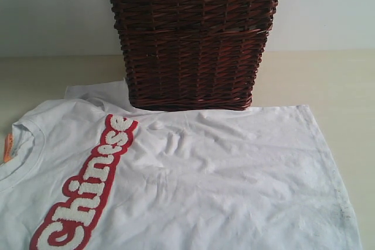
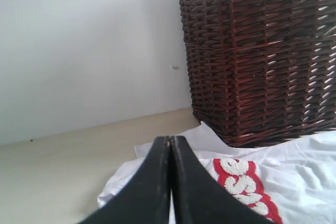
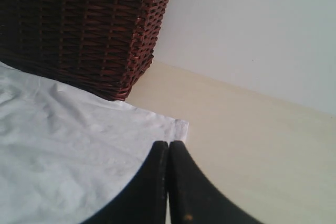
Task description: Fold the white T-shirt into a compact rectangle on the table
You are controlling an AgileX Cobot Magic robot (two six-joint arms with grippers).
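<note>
Both pressed together and empty: your left gripper [image 2: 169, 140] hung over the white T-shirt [image 1: 222, 174] at its 9 o'clock collar end, your right gripper [image 3: 168, 144] by the 3 o'clock hem.

The table [image 1: 35, 80] was a smooth, pale beige surface. A white T-shirt [image 1: 222, 185] lay spread flat on it from the centre toward six o'clock, with its collar at nine o'clock and its hem at three. A dark wicker basket [image 1: 193, 45] stood at twelve o'clock, its base touching the shirt's edge.
</note>
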